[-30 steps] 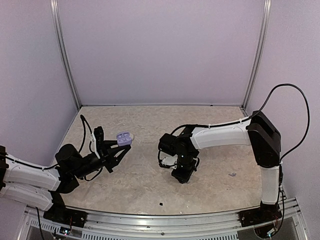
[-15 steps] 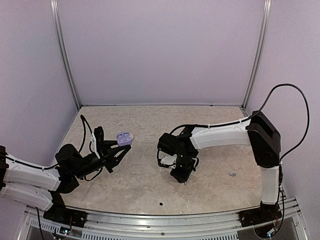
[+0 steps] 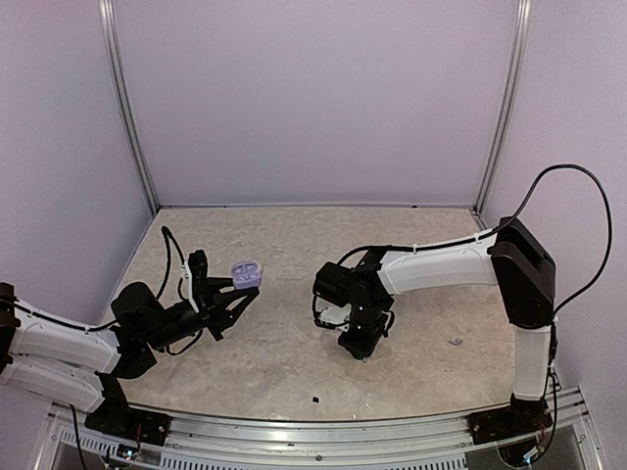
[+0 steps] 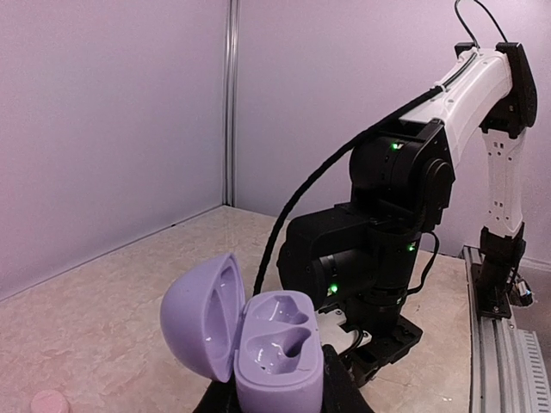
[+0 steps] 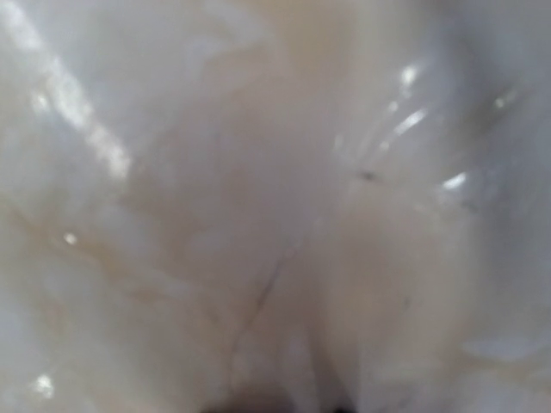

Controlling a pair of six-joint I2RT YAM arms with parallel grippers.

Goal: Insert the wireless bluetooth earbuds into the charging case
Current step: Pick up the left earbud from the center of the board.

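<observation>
On the left side of the table, the left gripper (image 3: 237, 291) is clamped tight on the base of the charging case (image 3: 246, 273), its dark fingers (image 4: 344, 391) pinching the lilac shell from both sides. The case stands open, with its domed lid (image 4: 202, 314) hinged back to the left in the wrist view, and the two moulded wells (image 4: 275, 331) face up and show their bare floors. A small pinkish round thing (image 4: 47, 402) lies on the table (image 3: 294, 230) close by the case, at the corner of that view. Across a stretch of marbled cream surface, the right gripper (image 3: 359, 345) points straight down near the middle of the table, low over it, with green lights glowing on the black wrist above. Its own camera gives only a glossy, blurred wash of the tabletop, with two dark tips just peeping in at the bottom edge, so I cannot tell how wide its jaws stand or whether anything is between them. Farther right, near the upright part of the right arm (image 3: 519, 284), a small pale speck (image 3: 455, 342) lies on the table; whether it is one of the earbuds I cannot tell. Plain lilac walls (image 3: 313, 98) close in the back and sides.
</observation>
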